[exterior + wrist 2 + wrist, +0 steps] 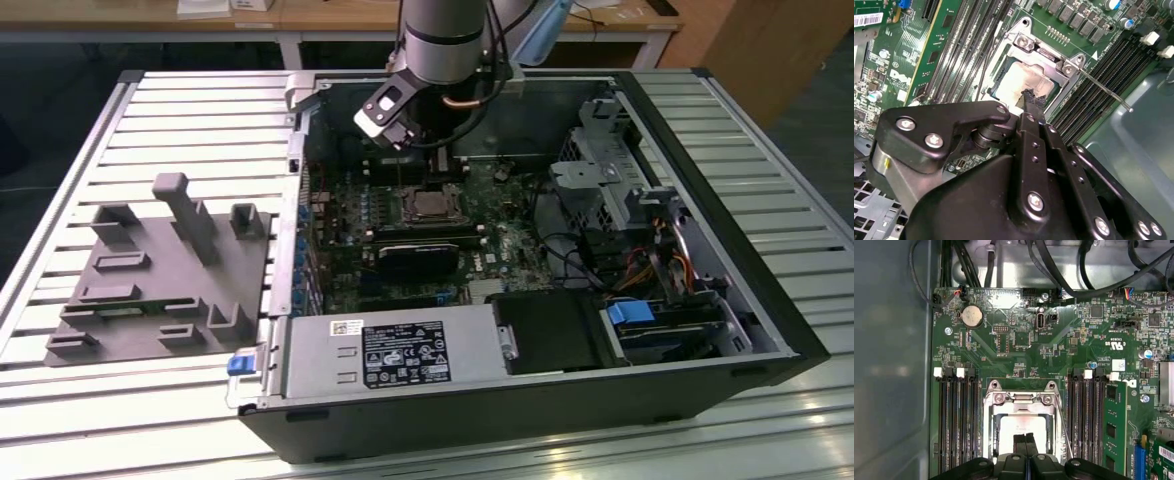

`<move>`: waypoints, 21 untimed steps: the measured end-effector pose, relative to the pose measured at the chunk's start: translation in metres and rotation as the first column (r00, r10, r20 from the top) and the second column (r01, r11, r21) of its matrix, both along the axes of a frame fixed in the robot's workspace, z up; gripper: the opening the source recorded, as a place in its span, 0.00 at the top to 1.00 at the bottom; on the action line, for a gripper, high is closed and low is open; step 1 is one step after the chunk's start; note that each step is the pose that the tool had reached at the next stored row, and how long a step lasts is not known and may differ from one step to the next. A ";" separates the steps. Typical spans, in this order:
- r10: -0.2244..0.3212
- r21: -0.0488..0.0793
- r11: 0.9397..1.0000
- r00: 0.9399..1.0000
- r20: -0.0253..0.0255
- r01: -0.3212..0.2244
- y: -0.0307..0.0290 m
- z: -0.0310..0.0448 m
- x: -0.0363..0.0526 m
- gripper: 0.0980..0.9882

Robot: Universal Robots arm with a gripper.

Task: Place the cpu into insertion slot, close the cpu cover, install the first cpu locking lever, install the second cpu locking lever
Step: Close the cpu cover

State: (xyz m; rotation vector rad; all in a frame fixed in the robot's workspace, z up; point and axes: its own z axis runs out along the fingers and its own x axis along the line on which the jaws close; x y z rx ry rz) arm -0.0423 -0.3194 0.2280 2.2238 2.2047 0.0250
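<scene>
- The gripper (1025, 441), its black fingers pressed together on nothing, hangs tip-down over the cpu (1016, 82), seemingly to push rather than grasp.
- The pale, smooth-topped chip sits in the insertion slot (988, 432), framed by the flat silvery cpu cover (1040, 52).
- A thin wire locking lever (1104, 86) juts aside, apparently unlatched.
</scene>
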 end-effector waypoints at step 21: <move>0.287 0.000 0.958 0.958 0.000 -0.287 0.0000 0.0000 0.0000 1.00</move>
